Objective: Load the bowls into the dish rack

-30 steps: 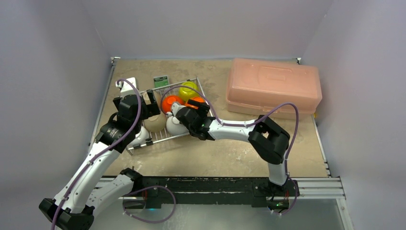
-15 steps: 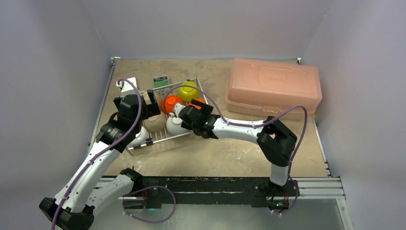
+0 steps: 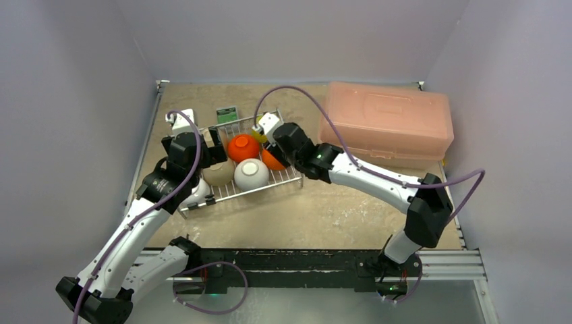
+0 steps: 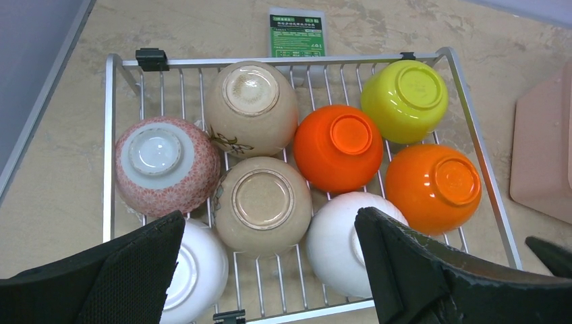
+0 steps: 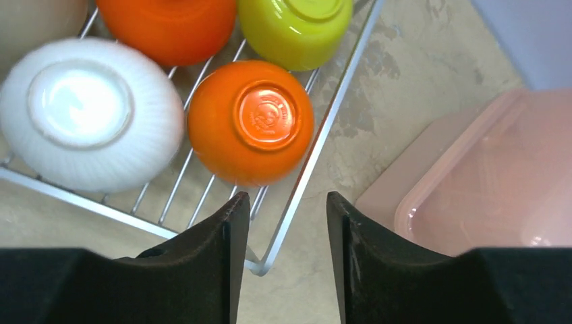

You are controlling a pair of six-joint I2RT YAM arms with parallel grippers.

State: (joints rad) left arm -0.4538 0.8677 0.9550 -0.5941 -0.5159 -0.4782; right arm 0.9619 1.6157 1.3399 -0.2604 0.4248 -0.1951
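Observation:
The silver wire dish rack (image 4: pixel 108 169) holds several bowls, all upside down: a lime-green bowl (image 4: pixel 405 100), two orange bowls (image 4: pixel 339 147) (image 4: pixel 433 187), two beige bowls (image 4: pixel 251 108) (image 4: pixel 263 204), a pink patterned bowl (image 4: pixel 166 165) and two white bowls (image 4: pixel 192 270) (image 4: pixel 344 243). My left gripper (image 4: pixel 270 223) is open and empty above the rack's left side. My right gripper (image 5: pixel 287 202) is open and empty above the rack's right corner, just beside an orange bowl (image 5: pixel 251 121). In the top view the right gripper (image 3: pixel 287 150) covers part of that bowl.
A pink translucent plastic box (image 3: pixel 384 125) stands right of the rack, close to the right gripper, and shows in the right wrist view (image 5: pixel 485 175). A small green card (image 4: pixel 297 32) lies behind the rack. Walls enclose the table on three sides.
My right gripper has risen and turned, uncovering the white bowl. The right elbow has swung out to the right. The left arm has not moved.

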